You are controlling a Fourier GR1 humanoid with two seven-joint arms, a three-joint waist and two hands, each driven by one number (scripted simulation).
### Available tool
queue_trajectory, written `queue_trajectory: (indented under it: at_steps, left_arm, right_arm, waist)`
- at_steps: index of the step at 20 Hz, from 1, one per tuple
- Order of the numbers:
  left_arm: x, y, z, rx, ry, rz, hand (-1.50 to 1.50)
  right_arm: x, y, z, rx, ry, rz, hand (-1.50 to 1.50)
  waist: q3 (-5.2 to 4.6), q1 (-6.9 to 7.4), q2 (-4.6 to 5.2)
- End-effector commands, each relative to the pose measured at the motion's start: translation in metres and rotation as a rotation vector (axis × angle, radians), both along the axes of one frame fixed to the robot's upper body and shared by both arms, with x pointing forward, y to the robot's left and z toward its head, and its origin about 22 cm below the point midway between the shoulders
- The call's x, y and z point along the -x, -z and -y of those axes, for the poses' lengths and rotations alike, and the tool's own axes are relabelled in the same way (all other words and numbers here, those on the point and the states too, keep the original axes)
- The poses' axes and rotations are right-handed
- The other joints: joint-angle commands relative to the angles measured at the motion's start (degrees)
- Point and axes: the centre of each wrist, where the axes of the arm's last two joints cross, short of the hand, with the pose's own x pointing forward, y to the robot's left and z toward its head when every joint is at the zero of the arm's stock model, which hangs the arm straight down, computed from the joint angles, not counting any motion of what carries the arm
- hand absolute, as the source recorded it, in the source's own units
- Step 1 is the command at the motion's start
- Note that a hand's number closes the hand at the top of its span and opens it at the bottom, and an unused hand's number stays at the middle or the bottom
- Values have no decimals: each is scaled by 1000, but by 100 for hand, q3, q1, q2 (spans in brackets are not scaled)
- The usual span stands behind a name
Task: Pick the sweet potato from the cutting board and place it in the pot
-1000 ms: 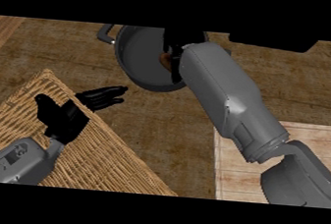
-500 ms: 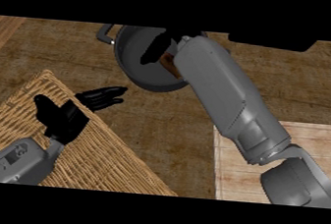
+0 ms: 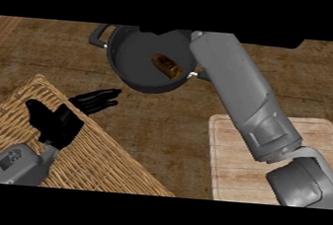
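At lower left, a woven straw-coloured wicker mat (image 3: 85, 162) lies at an angle on the dark wooden counter (image 3: 49, 60). The black left hand (image 3: 64, 121) sits over the mat's upper edge, fingers straight and close together, holding nothing. Toward the centre top stands the dark grey round metal pot (image 3: 132, 70), a loop handle at its left rim. The orange-brown sweet potato (image 3: 168, 66) lies inside the pot on its floor. The grey right forearm (image 3: 236, 95) runs from lower right up across the pot's right rim; the right hand is hidden at the top edge, so its fingers cannot be judged. At right, the pale wooden cutting board (image 3: 228, 164) lies partly under that arm.
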Motion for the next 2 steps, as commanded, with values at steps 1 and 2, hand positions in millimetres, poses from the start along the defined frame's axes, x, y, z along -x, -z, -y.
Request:
queue_trajectory:
  at_steps: [1,2]
  left_arm:
    - [19,29,-5,-130,12,-133,0]
    - [21,38,6,-134,14,-120,0]
  right_arm:
    - [-9,4,35,-134,54,62,-150]
    - [-10,3,34,-137,28,41,-150]
  waist:
    - [-70,-92,37]
    - [-75,-124,41]
